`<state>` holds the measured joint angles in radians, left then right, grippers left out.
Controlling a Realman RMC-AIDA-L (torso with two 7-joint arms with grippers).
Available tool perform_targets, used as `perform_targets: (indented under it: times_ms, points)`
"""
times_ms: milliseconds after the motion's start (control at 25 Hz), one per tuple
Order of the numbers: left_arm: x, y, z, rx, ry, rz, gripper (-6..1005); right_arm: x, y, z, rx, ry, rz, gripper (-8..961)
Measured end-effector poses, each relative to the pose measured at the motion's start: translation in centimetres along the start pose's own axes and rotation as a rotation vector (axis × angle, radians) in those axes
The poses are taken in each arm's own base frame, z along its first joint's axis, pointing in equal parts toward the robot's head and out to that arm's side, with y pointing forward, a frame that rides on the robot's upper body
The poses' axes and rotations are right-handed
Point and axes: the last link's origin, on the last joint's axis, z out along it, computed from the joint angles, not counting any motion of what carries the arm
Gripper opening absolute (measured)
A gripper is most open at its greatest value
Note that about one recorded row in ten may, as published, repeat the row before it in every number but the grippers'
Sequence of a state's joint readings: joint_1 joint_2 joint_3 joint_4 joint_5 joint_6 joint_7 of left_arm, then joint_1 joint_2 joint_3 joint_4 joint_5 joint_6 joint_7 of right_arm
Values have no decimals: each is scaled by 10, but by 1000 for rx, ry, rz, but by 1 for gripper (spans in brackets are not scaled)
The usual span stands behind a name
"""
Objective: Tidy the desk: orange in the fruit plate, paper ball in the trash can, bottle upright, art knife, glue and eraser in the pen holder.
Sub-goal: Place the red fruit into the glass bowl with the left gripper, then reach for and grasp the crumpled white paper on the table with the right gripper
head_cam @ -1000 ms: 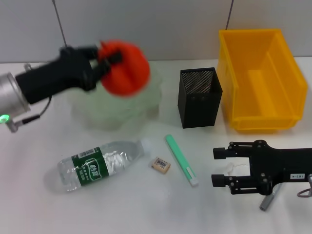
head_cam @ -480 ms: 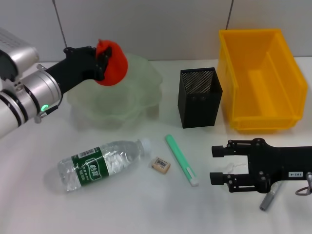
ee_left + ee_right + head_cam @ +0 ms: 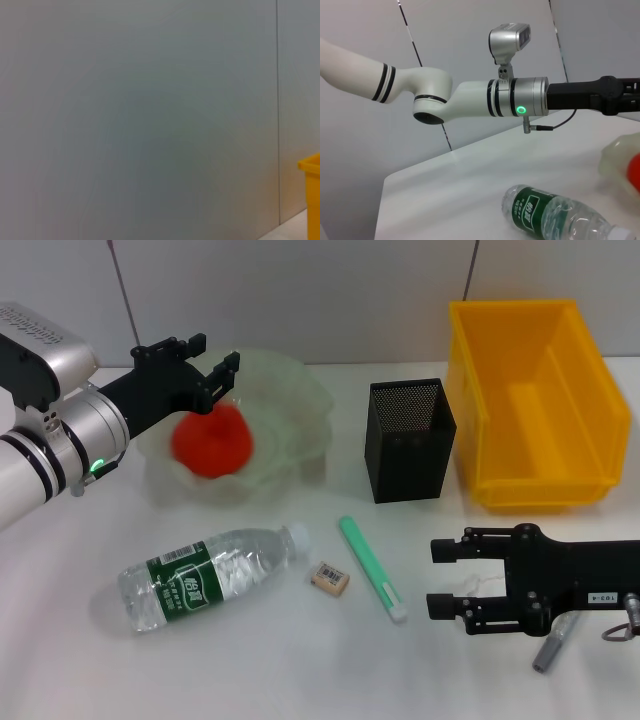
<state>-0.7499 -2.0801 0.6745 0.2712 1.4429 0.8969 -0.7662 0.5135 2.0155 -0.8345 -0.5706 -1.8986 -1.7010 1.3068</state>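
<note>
The orange (image 3: 211, 440) lies inside the pale-green fruit plate (image 3: 300, 405). My left gripper (image 3: 208, 358) hovers open just above it, touching nothing. The bottle (image 3: 205, 575) lies on its side at the front left and also shows in the right wrist view (image 3: 560, 218). The beige eraser (image 3: 328, 578) and the green art knife (image 3: 371, 568) lie in the middle. My right gripper (image 3: 438, 577) stands open low at the front right. The white paper ball (image 3: 487, 586) peeks out between its fingers. Behind stand the black pen holder (image 3: 408, 438) and the yellow trash can (image 3: 535, 405).
A grey cylinder (image 3: 549, 645) lies partly under my right arm. A wall closes the back of the table. The left wrist view shows only that wall and a corner of the yellow bin (image 3: 313, 195).
My left gripper has opened and let go of the orange, which dropped from between its fingers into the fruit plate. The right gripper has barely moved.
</note>
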Motion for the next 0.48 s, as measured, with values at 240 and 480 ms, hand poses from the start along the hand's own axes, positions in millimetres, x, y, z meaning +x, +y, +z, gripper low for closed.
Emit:
perform_targets:
  times_ms: [240,480]
  points:
    - [2,2,0,-14,18,-12,488,0,0,1,0,0,0,742]
    - [21,17,-24,-213,176,-92,770,-3,-3,-1,29,-18,-8,741]
